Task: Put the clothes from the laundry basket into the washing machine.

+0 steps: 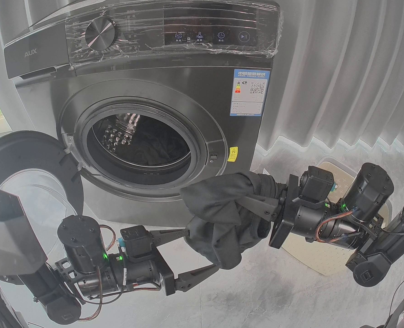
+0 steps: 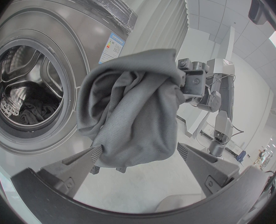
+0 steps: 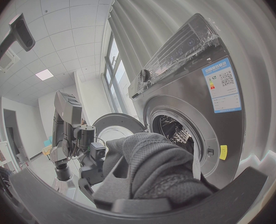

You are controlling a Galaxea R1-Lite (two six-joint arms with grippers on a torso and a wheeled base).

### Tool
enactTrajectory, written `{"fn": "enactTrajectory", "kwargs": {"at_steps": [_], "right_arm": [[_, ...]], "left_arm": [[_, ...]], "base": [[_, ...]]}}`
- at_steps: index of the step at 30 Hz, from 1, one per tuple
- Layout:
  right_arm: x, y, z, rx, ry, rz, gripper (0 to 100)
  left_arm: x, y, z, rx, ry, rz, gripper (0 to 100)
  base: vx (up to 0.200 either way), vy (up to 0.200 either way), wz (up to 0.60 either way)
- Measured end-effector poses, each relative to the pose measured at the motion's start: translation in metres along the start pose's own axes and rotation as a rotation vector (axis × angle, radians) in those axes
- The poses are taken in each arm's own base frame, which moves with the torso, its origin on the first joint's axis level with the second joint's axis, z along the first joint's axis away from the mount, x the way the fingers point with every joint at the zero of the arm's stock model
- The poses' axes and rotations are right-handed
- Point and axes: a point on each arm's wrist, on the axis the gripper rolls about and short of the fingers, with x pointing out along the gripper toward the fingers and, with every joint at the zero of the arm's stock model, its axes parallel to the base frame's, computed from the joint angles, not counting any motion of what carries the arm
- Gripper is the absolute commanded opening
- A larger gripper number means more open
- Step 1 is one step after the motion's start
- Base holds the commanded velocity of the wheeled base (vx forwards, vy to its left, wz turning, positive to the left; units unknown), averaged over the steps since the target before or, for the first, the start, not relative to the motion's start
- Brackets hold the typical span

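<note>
Before one washing machine (image 1: 138, 92), right pincer (image 1: 253, 201) clamps one grey garment (image 1: 220, 219); left pincer (image 1: 202, 249) gapes wide.

Pleated white curtain (image 1: 347, 69) behind; grey marbled floor (image 1: 279, 297); tiled ceiling (image 3: 66, 31); window (image 3: 114, 56); lit ceiling panel (image 3: 44, 74).

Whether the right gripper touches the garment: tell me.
Touching. The right wrist view shows the right gripper shut on the garment, cloth bunched in its grip.

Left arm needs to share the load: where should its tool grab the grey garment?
Grip the loose lower bunch of the garment, coming from the robot's left. It hangs free below the right tool and sits between the open fingers of the left tool.
</note>
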Motion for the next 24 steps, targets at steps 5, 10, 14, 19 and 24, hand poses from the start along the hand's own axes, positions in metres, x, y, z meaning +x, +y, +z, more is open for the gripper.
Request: {"fn": "enactTrajectory", "kwargs": {"at_steps": [5, 10, 14, 19, 24], "right_arm": [[0.001, 0.004, 0.005, 0.001, -0.015, 0.014, 0], [0.001, 0.008, 0.008, 0.002, -0.024, 0.025, 0], [0.002, 0.011, 0.009, 0.004, -0.028, 0.033, 0], [0.003, 0.013, 0.01, 0.005, -0.033, 0.04, 0], [0.005, 0.014, 0.012, 0.002, -0.04, 0.043, 0]], "left_arm": [[0.013, 0.008, 0.002, 0.016, -0.024, 0.007, 100], [0.028, 0.018, 0.01, 0.037, -0.068, -0.012, 100], [0.037, 0.023, 0.012, 0.057, -0.083, -0.061, 100], [0.047, 0.028, 0.01, 0.09, -0.089, -0.097, 100], [0.057, 0.032, 0.009, 0.103, -0.096, -0.114, 100]], "base": [[0.0, 0.0, 0.0], [0.0, 0.0, 0.0], [0.0, 0.0, 0.0], [0.0, 0.0, 0.0], [0.0, 0.0, 0.0]]}}
